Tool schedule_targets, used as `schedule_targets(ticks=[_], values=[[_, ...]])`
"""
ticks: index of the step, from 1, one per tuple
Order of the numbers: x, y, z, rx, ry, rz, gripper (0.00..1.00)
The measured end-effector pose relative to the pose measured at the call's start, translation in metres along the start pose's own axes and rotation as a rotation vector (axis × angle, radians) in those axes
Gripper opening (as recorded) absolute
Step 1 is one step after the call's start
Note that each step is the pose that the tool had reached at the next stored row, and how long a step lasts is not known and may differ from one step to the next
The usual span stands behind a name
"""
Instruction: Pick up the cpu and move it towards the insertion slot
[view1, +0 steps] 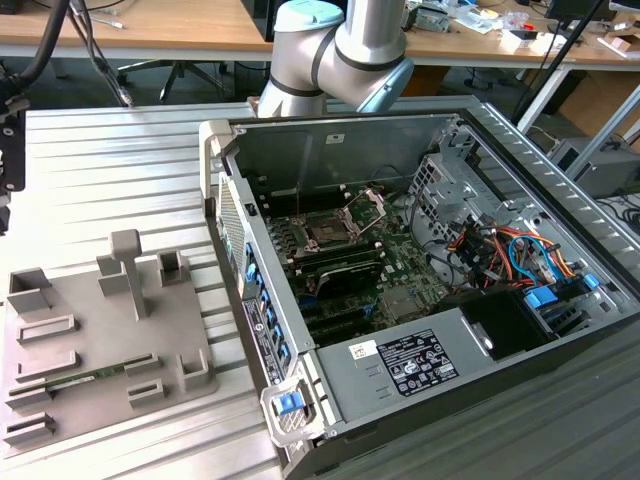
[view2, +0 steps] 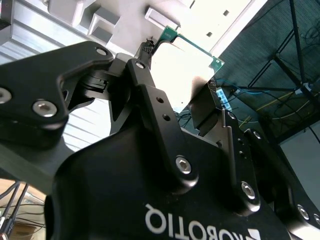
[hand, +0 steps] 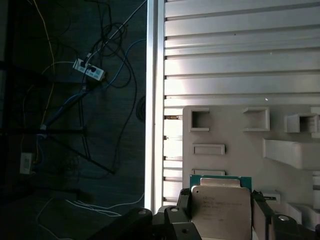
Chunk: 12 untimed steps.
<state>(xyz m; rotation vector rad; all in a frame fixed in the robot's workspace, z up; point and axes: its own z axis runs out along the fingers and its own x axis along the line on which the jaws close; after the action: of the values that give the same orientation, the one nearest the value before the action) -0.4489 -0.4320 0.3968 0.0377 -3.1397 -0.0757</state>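
UR arm's gripper (hand: 220, 222) holds the cpu (hand: 220, 207) in mid-air. Its black fingers (hand: 183, 212) are clamped on two opposite edges of the chip. In the first wrist view the silvery top face shows, w/ a thin green rim along the far edge. Behind it lie the grey plastic tray (hand: 235, 150), w/ raised blocks & recesses, and the ribbed aluminium desk (hand: 225, 50). The chip appears lifted off the tray, above the tray's side nearest the desk's rim. Past that rim are dark floor, loose cables & a power strip (hand: 89, 70).

In the second wrist view the cpu (view2: 187, 60) sits between the fingers (view2: 146, 90), green corners poking out beyond them.

In the exterior view the arm (view1: 340, 45) enters at the top. An open PC case (view1: 440, 135) lies on the desk (view1: 100, 170). The insertion slot (view1: 326, 232) is on the motherboard inside, its retaining plate (view1: 372, 205) swung up. The tray (view1: 100, 340) sits at the exterior view's left, just beside the case, whose wall stands between tray & slot.
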Motion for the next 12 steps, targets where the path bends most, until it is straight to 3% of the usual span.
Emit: schedule_targets(ticks=[12], values=[[0.0,0.0004,-0.0086,0.0,0.0001,0.0,0.55]])
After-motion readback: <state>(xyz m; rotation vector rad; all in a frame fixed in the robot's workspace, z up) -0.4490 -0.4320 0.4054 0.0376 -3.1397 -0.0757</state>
